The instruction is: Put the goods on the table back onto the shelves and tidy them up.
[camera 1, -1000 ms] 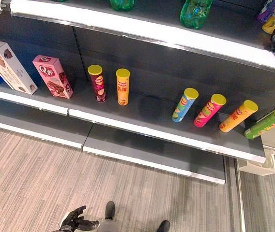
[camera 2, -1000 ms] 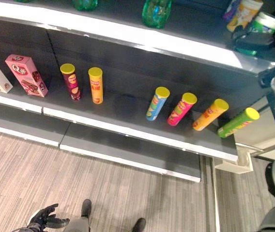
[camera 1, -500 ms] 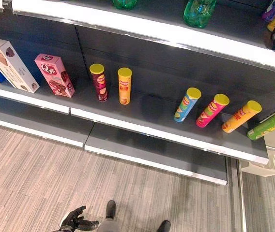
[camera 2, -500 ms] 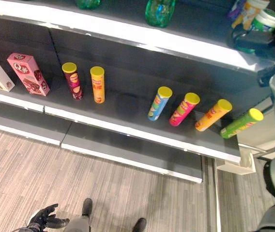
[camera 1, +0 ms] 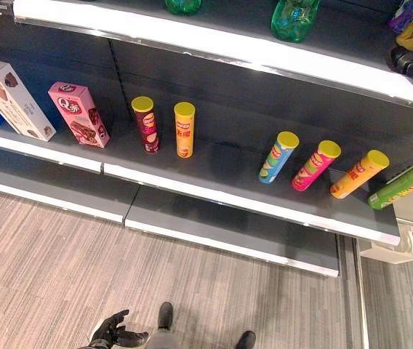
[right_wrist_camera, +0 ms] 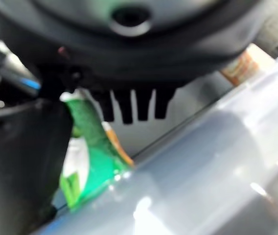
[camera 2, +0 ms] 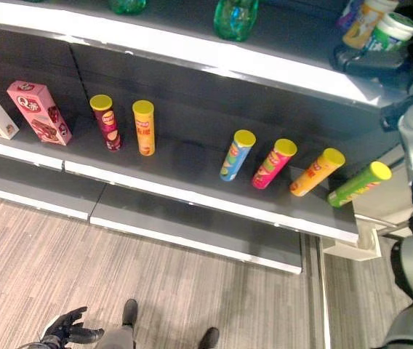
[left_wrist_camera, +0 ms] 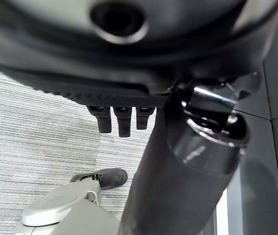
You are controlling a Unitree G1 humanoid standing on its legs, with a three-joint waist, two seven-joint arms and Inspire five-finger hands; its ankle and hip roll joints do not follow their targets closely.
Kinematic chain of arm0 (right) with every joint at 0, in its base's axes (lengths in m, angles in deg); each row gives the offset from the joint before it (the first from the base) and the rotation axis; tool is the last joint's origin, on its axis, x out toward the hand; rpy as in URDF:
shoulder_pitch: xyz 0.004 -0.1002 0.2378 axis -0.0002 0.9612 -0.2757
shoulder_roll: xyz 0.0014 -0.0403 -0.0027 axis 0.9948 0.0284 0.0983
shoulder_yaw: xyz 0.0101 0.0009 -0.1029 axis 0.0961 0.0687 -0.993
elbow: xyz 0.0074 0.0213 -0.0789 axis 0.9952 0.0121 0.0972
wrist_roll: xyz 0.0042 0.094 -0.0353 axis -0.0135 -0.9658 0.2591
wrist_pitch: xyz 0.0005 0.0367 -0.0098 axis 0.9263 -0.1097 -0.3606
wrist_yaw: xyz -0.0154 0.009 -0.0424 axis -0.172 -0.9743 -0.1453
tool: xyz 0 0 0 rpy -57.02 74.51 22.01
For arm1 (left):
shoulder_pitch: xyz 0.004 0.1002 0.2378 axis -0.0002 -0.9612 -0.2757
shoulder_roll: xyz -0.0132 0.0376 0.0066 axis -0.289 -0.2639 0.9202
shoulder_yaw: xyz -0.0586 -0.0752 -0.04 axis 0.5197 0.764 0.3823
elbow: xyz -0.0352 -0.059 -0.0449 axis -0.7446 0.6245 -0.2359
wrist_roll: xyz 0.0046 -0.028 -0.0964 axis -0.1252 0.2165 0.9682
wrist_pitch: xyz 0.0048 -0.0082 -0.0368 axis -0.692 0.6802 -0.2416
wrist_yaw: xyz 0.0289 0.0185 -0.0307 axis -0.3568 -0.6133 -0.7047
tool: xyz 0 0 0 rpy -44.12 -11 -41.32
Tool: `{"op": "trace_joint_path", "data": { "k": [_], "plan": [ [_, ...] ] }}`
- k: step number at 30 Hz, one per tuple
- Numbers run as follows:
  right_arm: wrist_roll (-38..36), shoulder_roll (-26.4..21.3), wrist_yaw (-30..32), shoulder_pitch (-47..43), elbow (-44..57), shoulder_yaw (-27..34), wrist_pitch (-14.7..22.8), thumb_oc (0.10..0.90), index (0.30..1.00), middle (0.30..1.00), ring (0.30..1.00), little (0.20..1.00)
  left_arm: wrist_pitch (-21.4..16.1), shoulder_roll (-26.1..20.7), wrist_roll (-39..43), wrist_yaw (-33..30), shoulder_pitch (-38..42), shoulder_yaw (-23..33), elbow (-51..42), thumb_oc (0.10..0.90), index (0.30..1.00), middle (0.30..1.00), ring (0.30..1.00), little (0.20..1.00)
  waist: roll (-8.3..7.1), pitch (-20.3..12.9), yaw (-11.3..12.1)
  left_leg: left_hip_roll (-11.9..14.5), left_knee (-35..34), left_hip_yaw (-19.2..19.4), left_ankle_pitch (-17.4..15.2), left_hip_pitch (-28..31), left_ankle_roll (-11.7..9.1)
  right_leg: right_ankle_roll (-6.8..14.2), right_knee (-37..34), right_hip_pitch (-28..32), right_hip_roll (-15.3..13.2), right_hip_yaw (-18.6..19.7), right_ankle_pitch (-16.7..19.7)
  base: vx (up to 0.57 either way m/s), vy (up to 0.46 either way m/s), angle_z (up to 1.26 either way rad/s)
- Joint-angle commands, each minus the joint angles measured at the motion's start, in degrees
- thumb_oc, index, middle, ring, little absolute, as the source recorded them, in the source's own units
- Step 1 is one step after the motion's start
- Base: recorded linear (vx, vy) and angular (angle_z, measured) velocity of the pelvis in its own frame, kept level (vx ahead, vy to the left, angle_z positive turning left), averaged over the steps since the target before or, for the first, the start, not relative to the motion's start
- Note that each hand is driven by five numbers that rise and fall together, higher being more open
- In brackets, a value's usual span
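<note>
Green-and-white, the cup (camera 2: 391, 30) sat on the top shelf (camera 2: 192, 51) against the right hand (camera 2: 370, 59), its grip impossible to read, reaching further in than a second earlier, suggesting placement; the left hand (camera 1: 113, 333) hung relaxed, empty.

1. The middle shelf (camera 1: 214, 178) lies below the right hand (camera 2: 370, 59) and carries six upright tubes.
2. Nearest under that hand: green tube (camera 1: 401, 186), then orange tube (camera 1: 358, 174), pink tube (camera 1: 315, 165) and blue tube (camera 1: 278, 157).
3. Further from it stand the yellow tube (camera 1: 184, 129) and maroon tube (camera 1: 146, 124), just beside each other.
4. Furthest off: a pink box (camera 1: 78, 114) and a white box (camera 1: 12, 97).
5. The top shelf (camera 1: 214, 40), at the hand's level, bears green bottles (camera 1: 292, 17) and cups (camera 2: 381, 30).
</note>
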Motion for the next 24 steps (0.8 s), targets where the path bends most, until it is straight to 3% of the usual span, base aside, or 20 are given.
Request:
{"op": "trace_joint_path", "data": {
  "k": [1, 11, 18, 24],
  "plan": [
    [-0.1, -3.5, 2.2, -5.6, 6.4, 0.7, 2.2, 0.8, 0.9, 0.9, 0.9, 0.9, -1.6, -2.8, 0.6, -1.6, 1.4, -1.0, 0.4, 0.8, 0.9, 0.9, 0.9, 0.9, -1.85, -1.6, 1.0, 1.6, 0.1, 1.5, -5.7, 3.1, -2.6, 3.7, 1.8, 4.0, -1.7, 0.3, -3.0, 0.0, 0.0, 0.0],
    [0.8, -7.0, 2.9, 1.3, 15.0, 6.3, 2.9, 0.8, 0.9, 0.9, 0.9, 0.9, -1.2, -2.1, -0.2, -1.3, 0.5, 0.5, 0.7, 0.8, 0.9, 0.9, 0.9, 0.9, -1.77, -2.1, -0.2, 1.5, 0.1, 2.3, -6.2, 3.5, -2.5, 4.0, 1.3, 4.1, -2.1, 0.3, -2.3, -0.01, 0.009, 0.0],
    [9.0, -13.5, 7.4, 15.6, 27.9, 20.6, 3.6, 0.8, 0.9, 0.9, 0.9, 0.9, -1.1, -0.7, -2.2, -1.3, 0.0, 2.2, -0.1, 0.8, 0.9, 0.9, 0.9, 0.9, -1.48, -2.9, -2.4, 1.1, 0.1, 3.5, -6.9, 4.2, -1.9, 4.6, 0.9, 3.5, -2.9, 1.5, -1.3, -0.02, 0.028, -0.05],
    [13.9, -17.0, 9.6, 27.6, 32.0, 32.7, 3.1, 0.8, 0.9, 0.9, 0.9, 0.9, -1.1, -1.0, -3.6, -1.4, 0.6, 2.8, 0.4, 0.8, 0.9, 0.9, 0.9, 0.9, -1.82, -3.4, -3.7, 0.5, 0.1, 4.4, -7.5, 4.7, -1.4, 5.1, 0.8, 2.9, -3.7, 2.6, -0.5, -0.02, 0.047, -0.18]
  ]
}}
